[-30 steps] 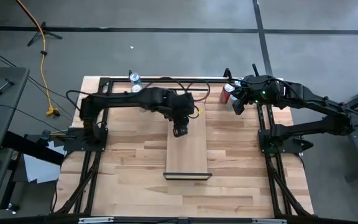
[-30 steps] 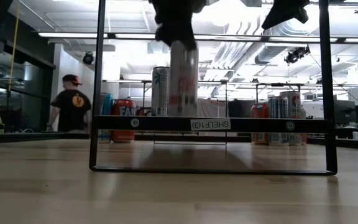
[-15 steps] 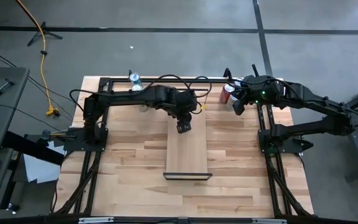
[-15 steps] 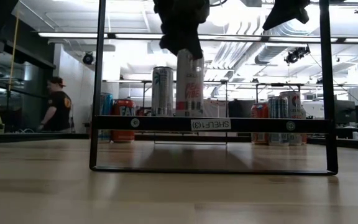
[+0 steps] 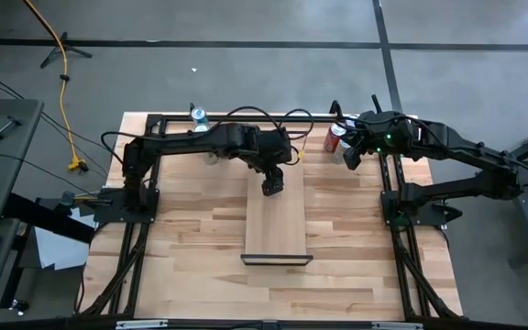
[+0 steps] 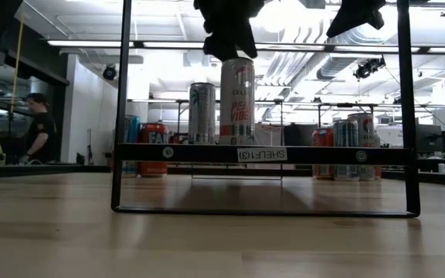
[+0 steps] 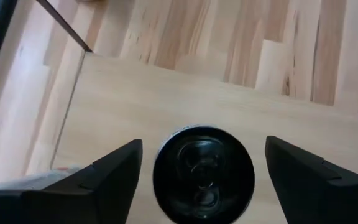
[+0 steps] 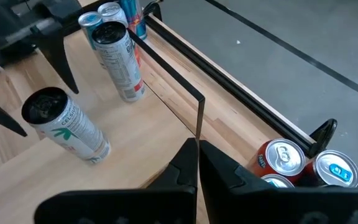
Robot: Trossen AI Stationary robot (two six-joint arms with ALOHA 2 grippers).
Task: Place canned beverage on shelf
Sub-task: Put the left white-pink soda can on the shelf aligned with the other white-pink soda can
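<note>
**Can stands on the shelf, left claw spread above it**

The shelf [image 5: 278, 223], a long pale plank, runs down the centre of the high view. In the low view its dark frame fills the middle, and the pale can [image 6: 237, 101] stands upright on the plank at upper centre, just beside a second tall can [image 6: 201, 113] with a palm print.

The left gripper [image 5: 272, 183] hangs over the far half of the plank, near the centre of the high view. In the left wrist view its two fingers [image 7: 107, 177] stand well apart on either side of the can's dark lid [image 7: 204, 175], at bottom centre, with bare wood showing between each finger and the lid. So the claw is apart and clamps nothing.

The right gripper [image 5: 347, 156] waits at upper right of the high view, near the red can [image 5: 335, 137] at the table's back edge; its fingers are pressed together and hold nothing.

The can should handle as stiff but thin-walled, smooth and somewhat slippery, and easy to topple because it is tall and narrow. If full it is fairly heavy; that cannot be told here. The best hold is across the round wall below the rim, from above, squeezing gently.

The left arm hides the can entirely in the high view. The low view cuts the gripper off at the top edge, so how far clear it is of the lid is unclear. The can's print is only partly legible.
</note>
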